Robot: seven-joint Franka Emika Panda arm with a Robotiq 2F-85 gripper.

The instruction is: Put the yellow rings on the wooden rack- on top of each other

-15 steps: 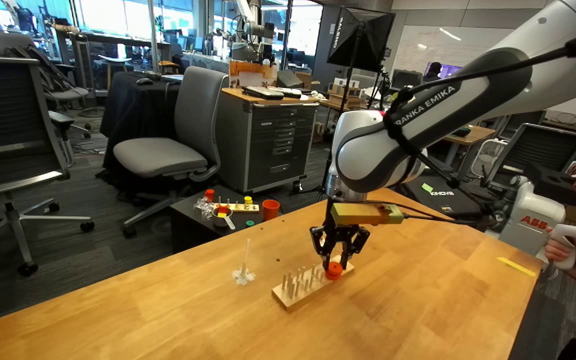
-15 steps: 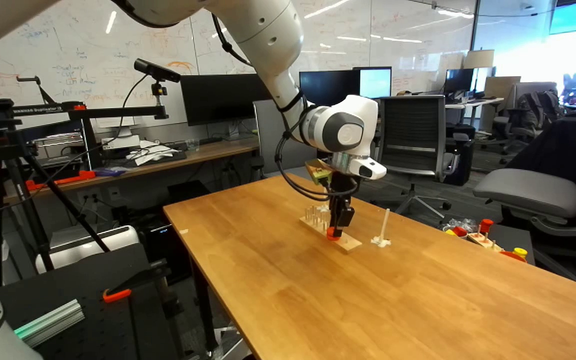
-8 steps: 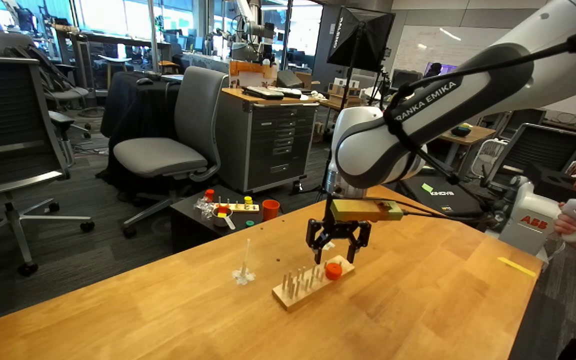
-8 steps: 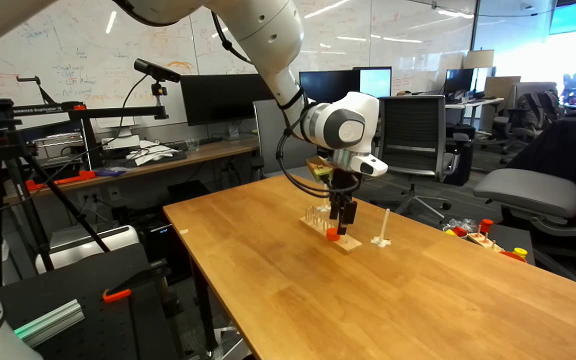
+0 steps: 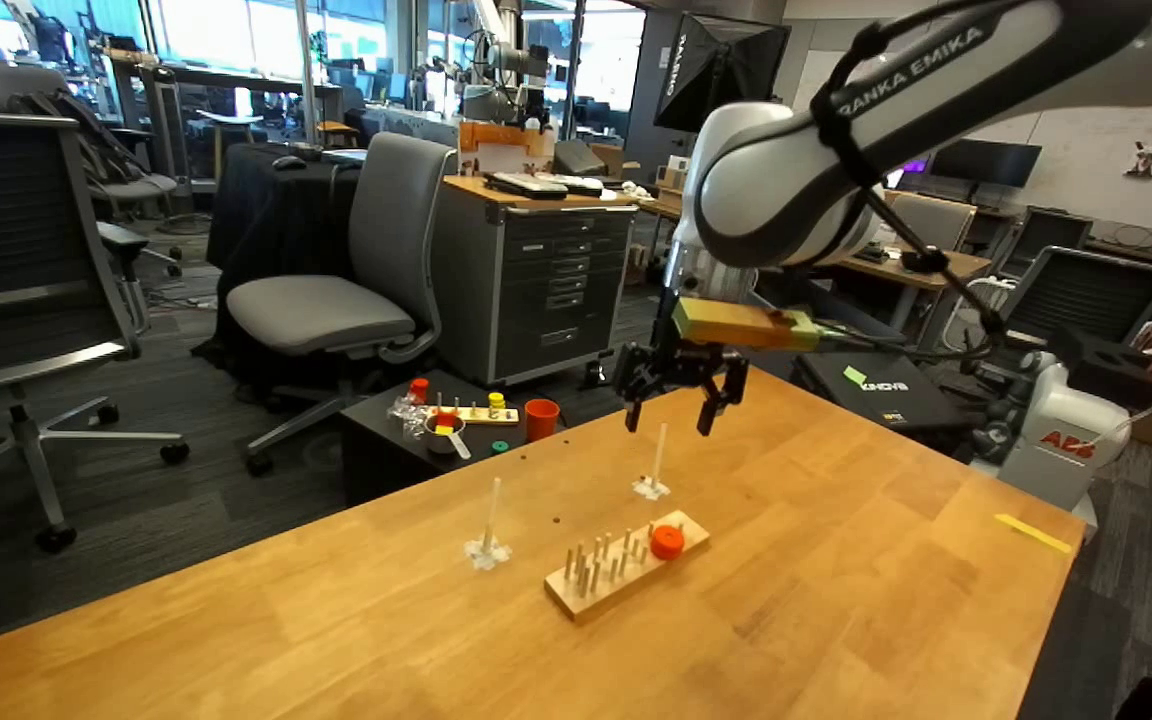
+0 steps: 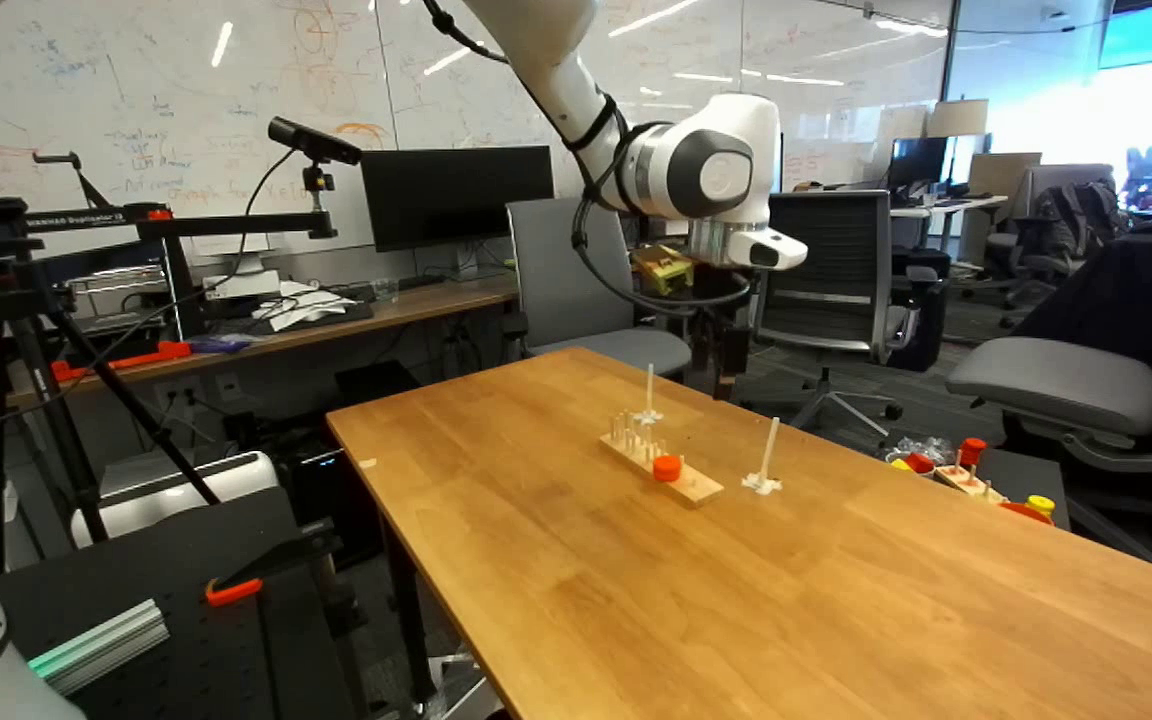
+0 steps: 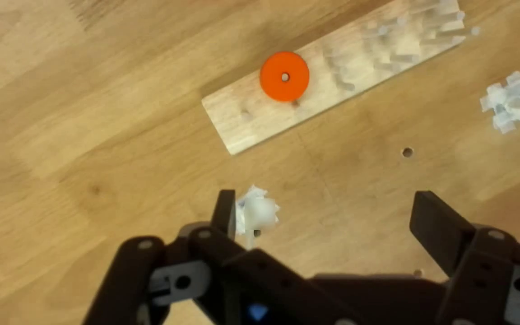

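The hand [image 5: 669,426] is released, its two fingers [image 7: 438,225] spread wide apart, as an exterior view and the wrist view both make plain. It hangs above the bench [image 5: 816,580], higher than the wooden rack [image 5: 634,576] and well apart from it. The rings [image 5: 667,545], which look orange-red, sit on the rack as one short round stack; how many are in it I cannot tell. In the wrist view its upper face shows as a flat disc, with the tip of a peg [image 7: 285,77] in the centre hole.

The rack lies flat. In an exterior view it runs from near left to far right, with the stack toward its far right end and a crowd of thin upright pegs [image 5: 595,580] toward its near left end. A lone pale post [image 5: 493,512] stands upright to the left of the rack, and a similar post [image 5: 659,458] stands on the rack's far side, near the rings; each rises from a ragged white patch [image 5: 487,555]. In the wrist view the blurred tip of the latter shows in the gap between the fingers; whether a finger touches it I cannot tell. At the far left, a low dark stand [image 5: 376,465] carries a second pegged board [image 5: 484,416], with an orange cup [image 5: 541,420] just to its right.
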